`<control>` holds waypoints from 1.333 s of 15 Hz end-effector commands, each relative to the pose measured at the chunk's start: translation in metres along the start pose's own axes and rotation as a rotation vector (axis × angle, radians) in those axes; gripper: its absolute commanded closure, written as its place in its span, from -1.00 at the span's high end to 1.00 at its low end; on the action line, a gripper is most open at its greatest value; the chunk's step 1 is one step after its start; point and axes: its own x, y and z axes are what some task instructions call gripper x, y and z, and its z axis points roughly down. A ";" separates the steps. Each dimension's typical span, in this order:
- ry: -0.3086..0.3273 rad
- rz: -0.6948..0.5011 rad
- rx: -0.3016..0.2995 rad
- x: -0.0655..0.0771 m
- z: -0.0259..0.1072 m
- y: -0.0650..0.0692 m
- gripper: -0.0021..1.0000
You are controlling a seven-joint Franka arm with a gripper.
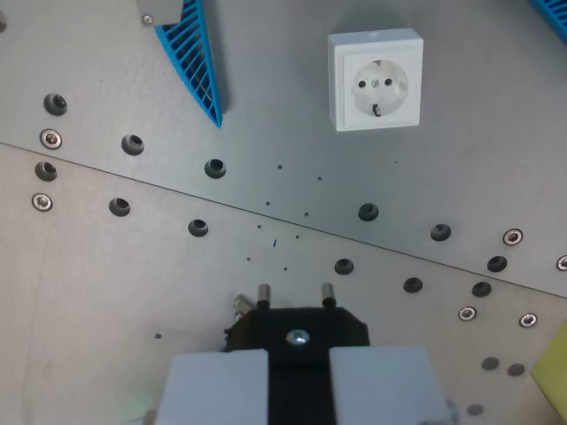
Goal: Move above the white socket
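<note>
Wrist view places the white socket (376, 80) in the upper centre-right of my picture, lying flat on the grey metal table (461, 177), its square frame slightly rotated and all four edges visible. Two contact holes sit in its round recess. Bare plate surrounds the socket on every side. Toward the wrist view's left, well apart from it, I see a blue ribbed part (197, 57) tapering to a point; a second blue piece (551, 16) clips the top corner on the wrist view's right.

Below the socket, a seam (266, 212) between two plates runs diagonally across the table, flanked by rows of dark bolt holes (215, 167) and several bright screw heads (50, 138). A yellow object (554, 365) enters at the lower edge on the wrist view's right.

At the bottom centre I see my gripper (298, 376). Its two light grey fingers (217, 385) are clamped on a black plug (299, 329), whose two metal pins (263, 293) point up the frame toward the socket. The plug sits well apart from the socket, with open plate between them.
</note>
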 end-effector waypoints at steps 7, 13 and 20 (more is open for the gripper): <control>0.000 -0.002 0.000 0.000 0.000 0.000 -1.00; 0.009 -0.008 -0.003 0.000 0.007 0.002 -1.00; 0.042 -0.024 -0.010 -0.001 0.026 0.008 -1.00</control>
